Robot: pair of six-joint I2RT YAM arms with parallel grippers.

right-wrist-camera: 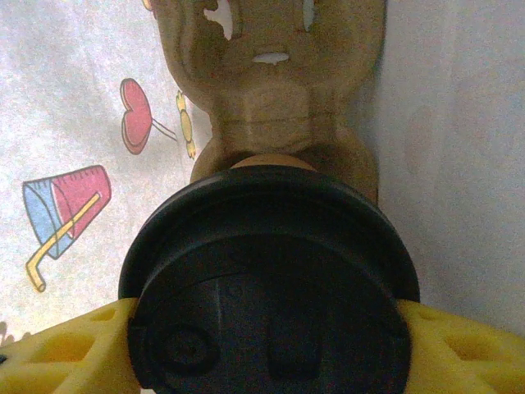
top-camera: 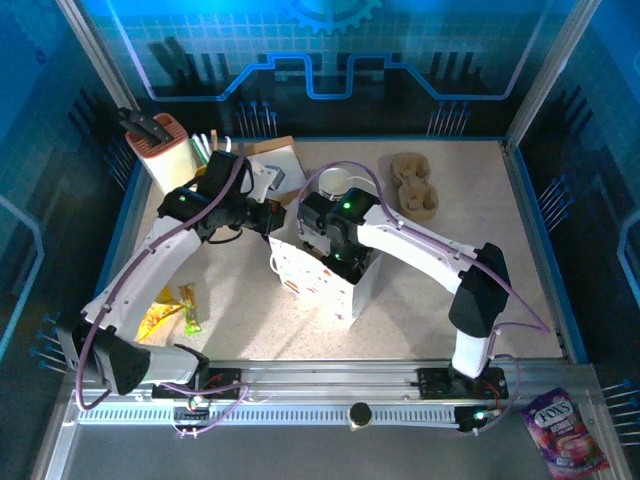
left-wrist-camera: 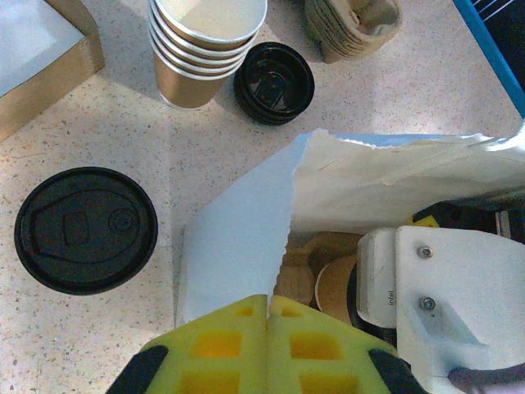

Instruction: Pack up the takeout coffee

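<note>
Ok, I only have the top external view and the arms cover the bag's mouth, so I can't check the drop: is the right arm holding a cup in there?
Observer: Yes. In the right wrist view, the right gripper has its jaws closed on either side of a black-lidded cup, inside the paper bag.
Operator: What's under the cup?
Observer: A moulded-pulp carrier sits beyond the cup, deeper in the bag.
Operator: And the left arm?
Observer: In the left wrist view, the left gripper is shut on the edge of the bag's wall. It looks to be holding the mouth open.
</note>
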